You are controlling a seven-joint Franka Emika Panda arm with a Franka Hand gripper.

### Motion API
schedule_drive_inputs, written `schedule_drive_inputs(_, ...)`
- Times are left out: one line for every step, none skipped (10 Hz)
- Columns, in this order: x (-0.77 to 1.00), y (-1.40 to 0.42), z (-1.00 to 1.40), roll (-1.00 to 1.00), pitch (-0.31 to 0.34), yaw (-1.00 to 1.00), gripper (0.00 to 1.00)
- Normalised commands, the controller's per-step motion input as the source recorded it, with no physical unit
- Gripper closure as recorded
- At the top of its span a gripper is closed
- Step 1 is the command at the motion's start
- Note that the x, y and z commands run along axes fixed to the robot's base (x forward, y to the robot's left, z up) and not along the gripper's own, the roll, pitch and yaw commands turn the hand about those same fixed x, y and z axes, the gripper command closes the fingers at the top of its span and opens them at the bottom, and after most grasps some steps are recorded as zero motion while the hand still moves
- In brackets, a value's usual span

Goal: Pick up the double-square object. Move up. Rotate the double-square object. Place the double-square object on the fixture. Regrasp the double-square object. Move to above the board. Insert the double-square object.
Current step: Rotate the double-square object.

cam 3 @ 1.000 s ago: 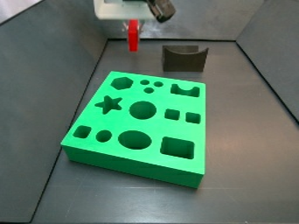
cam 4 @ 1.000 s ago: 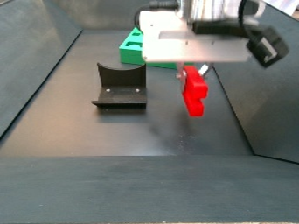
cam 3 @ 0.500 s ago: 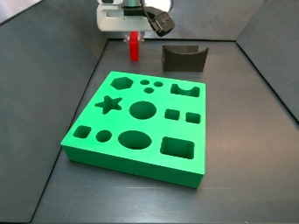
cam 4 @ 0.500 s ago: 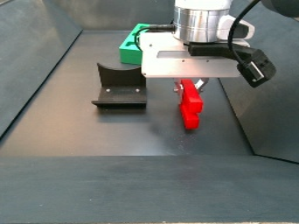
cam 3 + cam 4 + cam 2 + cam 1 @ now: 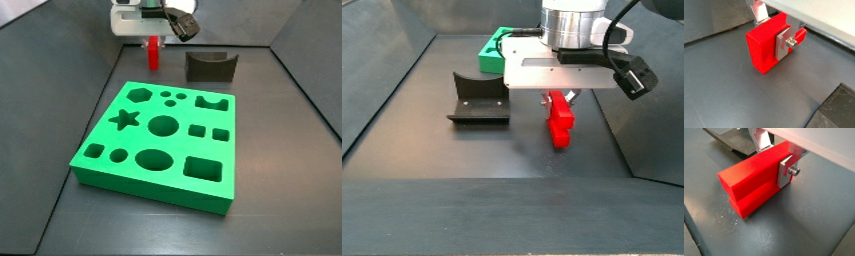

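A dark grey desk with walled sides holds the green board (image 5: pixel 160 143) and, just beyond it, the dark fixture (image 5: pixel 210 66). The gripper (image 5: pixel 556 97) hangs beside the fixture, its fingers (image 5: pixel 787 171) closed on the red block (image 5: pixel 560 122), which hangs upright. Compared with a second ago the block sits lower, close to the desk, and has not moved in the last half second. Placing it on the desk likely comes next.
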Motion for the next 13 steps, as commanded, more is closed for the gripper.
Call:
schedule_drive_inputs(0.03,0.0,-0.42,-0.08,-0.004,0.01,1.0)
schedule_drive_inputs(0.03,0.0,-0.42,-0.08,-0.004,0.01,1.0)
schedule_drive_inputs(0.03,0.0,-0.42,-0.08,-0.004,0.01,1.0)
schedule_drive_inputs(0.0,0.0,0.0,0.0,0.0,0.0,0.0)
schedule_drive_inputs(0.0,0.0,1.0,0.0,0.0,0.0,0.0)
schedule_drive_inputs(-0.01,0.0,1.0,0.0,0.019,0.0,0.0)
schedule_drive_inputs(-0.02,0.0,1.0,0.0,0.039,-0.01,0.0)
schedule_drive_inputs(-0.02,0.0,1.0,0.01,0.048,-0.02,0.0)
schedule_drive_inputs(-0.02,0.01,1.0,0.02,0.058,-0.02,0.0)
schedule_drive_inputs(-0.03,0.01,0.97,0.03,0.058,-0.02,0.0)
schedule_drive_inputs(-0.03,0.01,0.81,0.04,0.056,-0.03,0.0)
schedule_drive_inputs(-0.03,0.01,0.65,0.05,0.053,-0.03,0.0)
schedule_drive_inputs(-0.03,0.01,0.48,0.05,0.055,-0.03,0.0)
